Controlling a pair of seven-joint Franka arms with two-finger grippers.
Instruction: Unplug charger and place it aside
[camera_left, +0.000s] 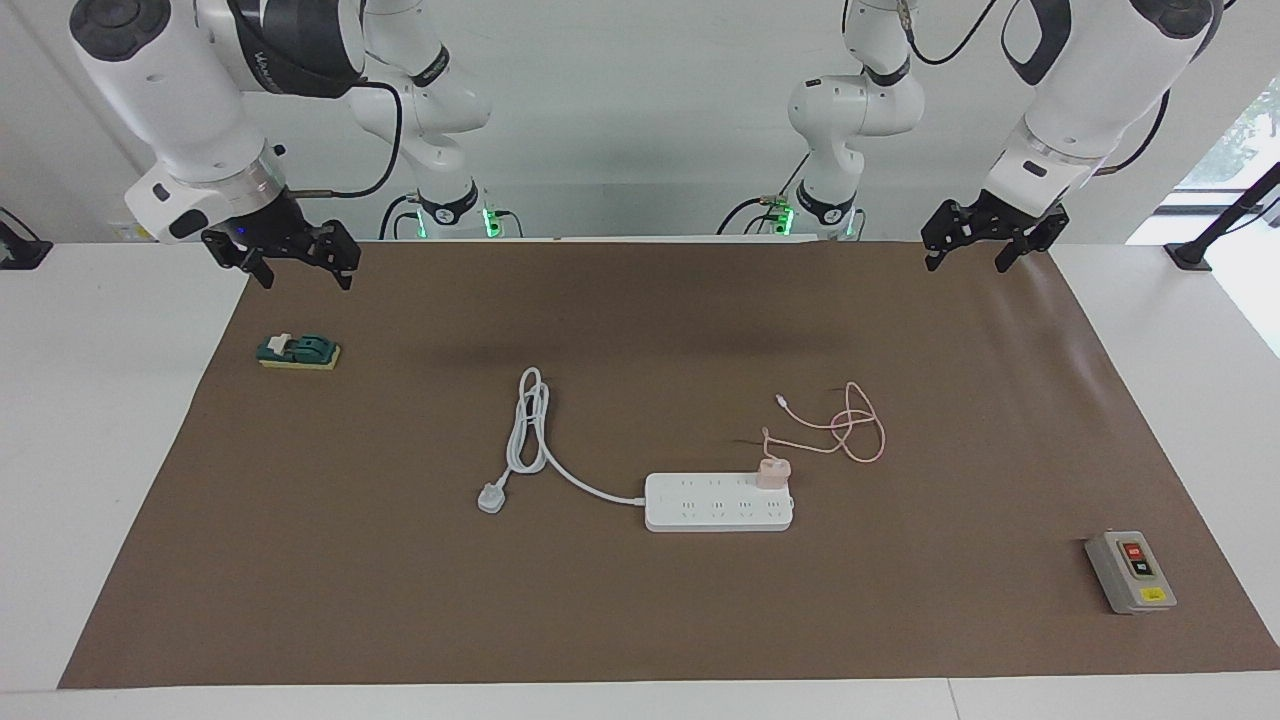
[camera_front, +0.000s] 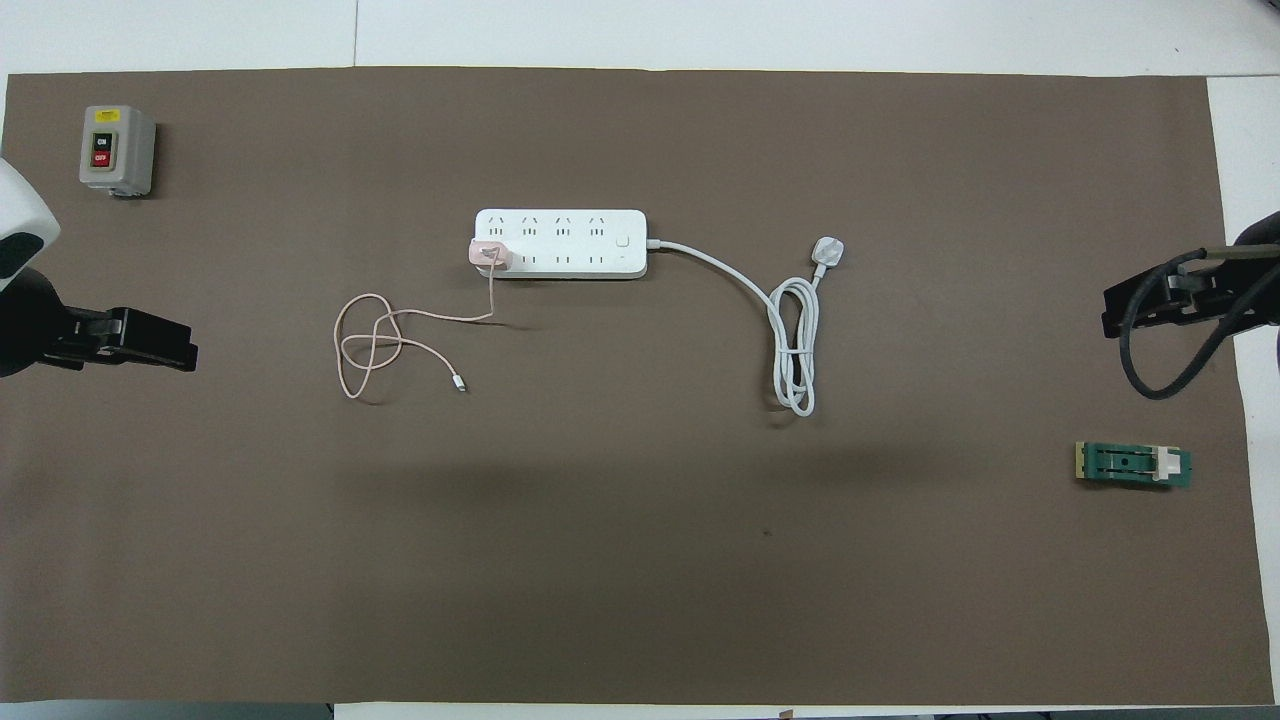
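A matte brown mat (camera_left: 640, 600) covers the white counter (camera_left: 90, 450). Mid-mat lies a long glossy white power strip (camera_left: 718, 503), its round cord coiled. The small pink cube charger (camera_left: 772, 473) sits plugged into it, thin cable looped nearer the robots. Left gripper (camera_left: 982, 250) and right gripper (camera_left: 300, 265) hover over the mat's short ends, fingers released
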